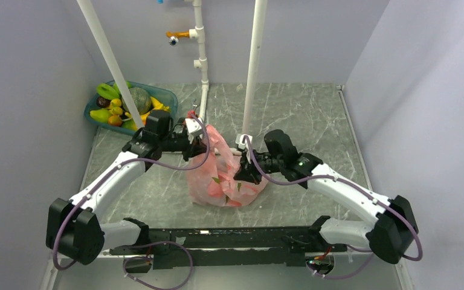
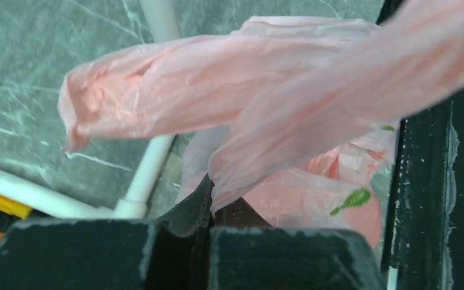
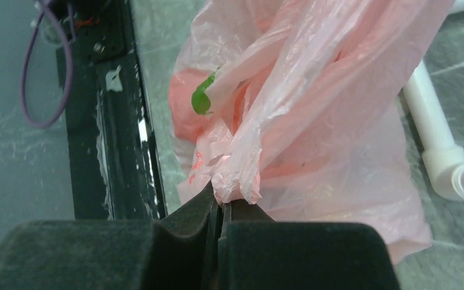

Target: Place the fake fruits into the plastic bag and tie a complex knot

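Observation:
The pink plastic bag (image 1: pixel 225 175) lies mid-table between both arms, bulging with red and green shapes inside. My left gripper (image 1: pixel 200 134) is shut on a bunched strip of the bag's film at its upper left; in the left wrist view the film (image 2: pixel 248 121) runs from my jaws (image 2: pixel 214 202) up to the right. My right gripper (image 1: pixel 239 172) is shut on another bunched tail (image 3: pixel 235 175) at the bag's right side, my jaws (image 3: pixel 220 202) closed tight on it. More fake fruits (image 1: pixel 116 107) lie in the basin at back left. No finished knot is visible.
A teal basin (image 1: pixel 168 96) sits at the back left corner. Two white poles (image 1: pixel 251 72) (image 1: pixel 109 60) rise from the table; a white pipe base (image 1: pixel 204 99) stands behind the bag. Grey walls close in left, right and back. A black rail (image 1: pixel 229 238) runs along the near edge.

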Motion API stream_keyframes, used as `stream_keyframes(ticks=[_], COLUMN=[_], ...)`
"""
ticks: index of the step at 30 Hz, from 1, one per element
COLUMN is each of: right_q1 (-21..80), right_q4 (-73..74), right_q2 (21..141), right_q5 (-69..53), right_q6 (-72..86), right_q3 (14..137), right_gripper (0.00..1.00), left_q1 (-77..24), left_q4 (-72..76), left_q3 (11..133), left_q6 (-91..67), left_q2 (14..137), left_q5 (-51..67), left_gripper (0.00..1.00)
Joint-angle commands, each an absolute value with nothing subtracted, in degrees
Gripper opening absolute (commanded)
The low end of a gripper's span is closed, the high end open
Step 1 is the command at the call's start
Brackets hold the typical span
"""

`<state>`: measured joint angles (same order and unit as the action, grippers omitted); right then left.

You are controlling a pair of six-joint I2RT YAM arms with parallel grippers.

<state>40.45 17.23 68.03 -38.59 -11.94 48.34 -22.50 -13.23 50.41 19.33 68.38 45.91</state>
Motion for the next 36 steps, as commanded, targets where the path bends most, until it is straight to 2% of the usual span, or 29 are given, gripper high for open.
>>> stream_keyframes(ticks=[1, 2, 3, 6, 8, 10, 11, 16, 20, 23, 25, 29, 33, 36], right_q1=[43.49, 43.67, 43.74, 41.38, 38.00, 35.70, 35.03, 33.25, 33.22, 33.29, 33.30, 33.76, 34.22, 34.70], right_q4=[8.88, 9.44, 10.52, 13.69, 15.55, 17.33, 18.31, 19.43, 16.28, 13.64, 12.84, 12.59, 10.58, 7.89], right_q2=[62.88, 62.55, 62.64, 62.42, 61.42, 61.08, 61.73, 66.91, 69.89, 72.25, 73.59, 72.35, 70.85, 70.92], right_q5=[-21.84, -21.41, -21.29, -24.08, -28.78, -32.26, -33.26, -39.19, -42.64, -46.18, -47.81, -48.99, -46.95, -45.15], right_q6=[3.45, 4.13, 4.12, 2.26, 0.96, -0.98, -2.42, -5.42, -5.29, -4.68, -3.90, -4.72, -3.63, -0.99], right_q3=[46.06, 46.15, 46.59, 48.31, 49.35, 51.19, 52.30, 55.74, 55.46, 55.74, 56.66, 56.33, 54.32, 53.86], right_gripper=[0.00, 0.00, 0.05, 0.45, 0.68, 0.82, 0.85, 0.90, 0.81, 0.67, 0.65, 0.86, 0.96, 0.98], left_q1=[-21.66, -21.44, -21.29, -21.27, -21.27, -21.27, -21.34, -23.29, -27.04, -29.01, -30.02, -30.65, -32.46, -34.97], left_q4=[-17.33, -19.65, -21.96, -28.45, -32.12, -35.64, -37.46, -43.16, -47.30, -49.67, -50.65, -51.58, -50.87, -49.99], left_q3=[56.85, 57.45, 57.87, 58.27, 58.02, 57.97, 58.20, 61.38, 65.49, 69.03, 71.22, 75.47, 76.39, 76.71], left_q6=[30.84, 32.66, 35.25, 41.76, 45.61, 49.47, 51.17, 57.04, 58.09, 57.21, 55.48, 49.96, 48.16, 47.14], left_q2=[70.91, 71.21, 71.23, 69.91, 68.66, 67.91, 67.71, 69.78, 73.74, 77.09, 79.21, 83.67, 85.15, 85.77], left_q5=[53.12, 54.77, 55.69, 57.34, 58.25, 59.17, 59.49, 57.67, 53.63, 52.02, 50.50, 49.02, 46.54, 43.83], left_gripper=[0.00, 0.00, 0.00, 0.00, 0.00, 0.00, 0.00, 0.00, 0.00, 0.00, 0.00, 0.00, 0.00, 0.00])
